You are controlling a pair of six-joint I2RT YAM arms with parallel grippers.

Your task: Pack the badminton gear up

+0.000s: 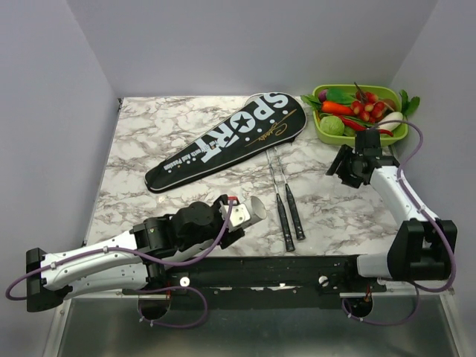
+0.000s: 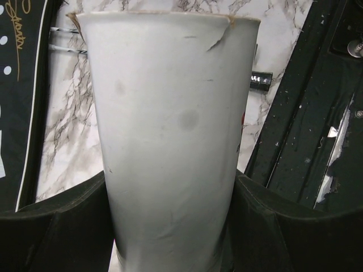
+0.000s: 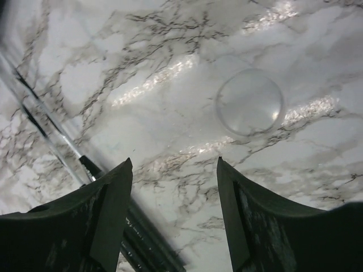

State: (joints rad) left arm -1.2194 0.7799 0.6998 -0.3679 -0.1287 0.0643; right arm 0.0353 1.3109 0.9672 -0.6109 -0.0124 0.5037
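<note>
The long black cover (image 1: 223, 141) lettered "SPORT" lies slanted across the middle of the marble table. Two rackets lie side by side in front of it, black handles (image 1: 290, 217) towards me and thin shafts (image 1: 274, 165) running up to the cover's wide end. My left gripper (image 1: 242, 212) hovers left of the handles, shut on a grey paper cup (image 1: 254, 209) held on its side. In the left wrist view that cup (image 2: 170, 130) fills the space between the fingers (image 2: 51, 226). My right gripper (image 1: 343, 165) hangs open and empty, right of the shafts. Its wrist view shows the open gripper (image 3: 173, 164) over bare marble, a racket shaft (image 3: 57, 133) to the left.
A green tray (image 1: 321, 128) of toy vegetables stands at the back right, just behind my right gripper. A clear round disc (image 3: 249, 102) lies on the marble ahead of the right fingers. The black base rail (image 1: 297, 271) runs along the near edge.
</note>
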